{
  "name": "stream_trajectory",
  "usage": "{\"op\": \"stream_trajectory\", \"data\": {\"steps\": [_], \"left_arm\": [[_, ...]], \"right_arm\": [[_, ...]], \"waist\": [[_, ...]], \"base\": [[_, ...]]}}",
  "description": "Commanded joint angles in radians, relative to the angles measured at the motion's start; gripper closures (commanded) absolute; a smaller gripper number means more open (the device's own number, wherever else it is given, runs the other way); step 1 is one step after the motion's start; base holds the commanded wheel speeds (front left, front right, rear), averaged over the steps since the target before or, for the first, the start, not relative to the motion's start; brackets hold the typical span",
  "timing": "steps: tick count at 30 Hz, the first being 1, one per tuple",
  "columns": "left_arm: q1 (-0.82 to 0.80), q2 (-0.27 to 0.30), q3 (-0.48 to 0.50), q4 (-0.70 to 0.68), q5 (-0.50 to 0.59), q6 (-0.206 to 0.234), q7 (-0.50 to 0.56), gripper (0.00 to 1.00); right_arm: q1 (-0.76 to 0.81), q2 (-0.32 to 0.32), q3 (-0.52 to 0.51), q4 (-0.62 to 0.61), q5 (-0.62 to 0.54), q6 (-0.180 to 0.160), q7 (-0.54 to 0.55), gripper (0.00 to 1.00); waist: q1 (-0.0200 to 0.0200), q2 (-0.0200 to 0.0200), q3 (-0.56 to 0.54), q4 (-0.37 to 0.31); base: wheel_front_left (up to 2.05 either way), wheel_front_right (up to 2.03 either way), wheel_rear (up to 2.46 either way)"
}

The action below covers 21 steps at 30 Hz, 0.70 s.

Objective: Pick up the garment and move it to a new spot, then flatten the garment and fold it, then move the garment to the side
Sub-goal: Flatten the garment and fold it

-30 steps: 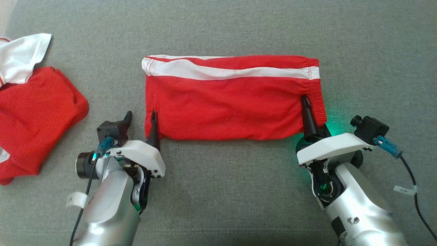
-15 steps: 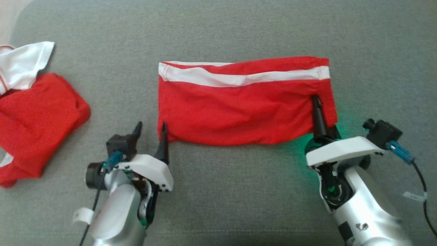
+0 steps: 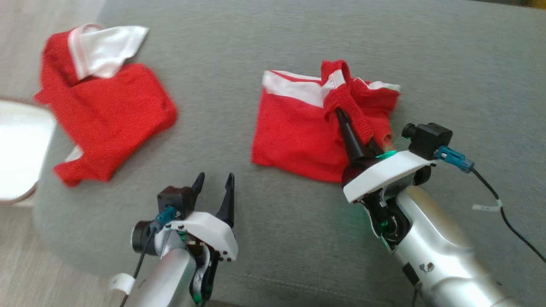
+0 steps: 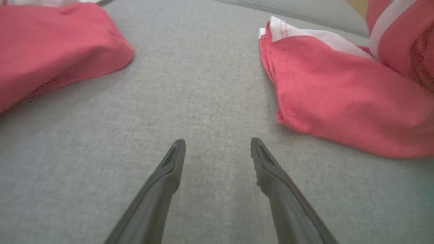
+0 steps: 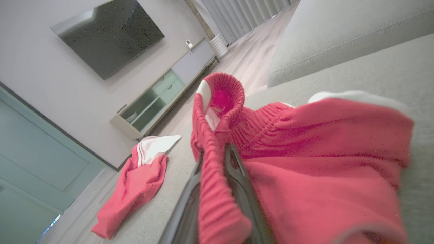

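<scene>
**Grey sofa seat, living-room backdrop**

Grey woven upholstery is carrying everything here, with a matching back cushion rising behind it. Past the seat edge, a pale wood-look floor is running toward grey curtains. A dark wall-mounted screen is hanging on a plain light wall above a low cabinet with open shelves and drawers. In the head view a pale round object with a brown rim is sitting off the seat's left edge; what it is, I cannot tell.

The garment is red with a white band and a gathered elastic hem. It is lying near mid-seat, doubled over on itself, with its right end bunching and lifting off the upholstery. The right pincer is clenching that gathered hem, with red ribbing pinched between the two dark fingers and looping up past the tips. The rest of the cloth is resting flat on the seat.

The left pincer is released, its fingers spread and gripping nothing. It is pointing across bare upholstery near the garment's lower-left corner, apart from it.

A second red top with a white sleeve is lying crumpled well to the left near the seat's edge, clear of both pincers.
</scene>
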Motion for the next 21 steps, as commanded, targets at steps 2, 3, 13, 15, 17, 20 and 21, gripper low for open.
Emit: {"op": "stream_trajectory", "data": {"steps": [2,3,13,15,17,20,21], "left_arm": [[-0.001,0.012,0.008,-0.035,-0.019,0.012,-0.005,0.0],[0.002,0.012,0.003,-0.037,-0.024,0.014,-0.005,0.0],[0.008,0.012,-0.003,-0.049,-0.036,0.036,-0.005,0.0],[0.001,0.012,0.008,-0.062,-0.025,0.041,-0.005,0.0],[-0.004,0.012,0.019,-0.076,-0.014,0.045,-0.005,0.0],[-0.01,0.012,0.041,-0.107,0.011,0.054,-0.005,0.0],[-0.012,0.012,0.049,-0.12,0.021,0.056,-0.005,0.0]], "right_arm": [[-0.045,0.03,0.025,0.025,-0.03,0.007,0.002,1.0],[-0.055,0.035,0.028,0.045,-0.037,0.007,0.001,1.0],[-0.119,0.054,0.079,0.103,-0.039,0.007,-0.025,0.0],[-0.119,0.055,0.058,0.093,-0.052,0.007,-0.03,0.0],[-0.111,0.055,-0.001,0.065,-0.094,0.007,-0.03,0.0],[-0.072,0.055,-0.119,0.019,-0.195,0.007,-0.031,0.0],[-0.054,0.055,-0.16,0.004,-0.235,0.007,-0.031,0.0]], "waist": [[0.0,0.0,0.006,0.084],[0.0,0.0,0.008,0.097],[0.0,0.0,0.019,0.13],[0.0,0.0,0.018,0.104],[0.0,0.0,0.019,0.081],[0.0,0.0,0.019,0.044],[0.0,0.0,0.018,0.032]], "base": [[0.0,0.0,0.0],[0.0,0.0,0.0],[0.0,0.0,0.0],[0.0,0.0,0.0],[0.0,0.0,0.0],[0.0,0.0,0.0],[0.0,0.0,0.0]]}}
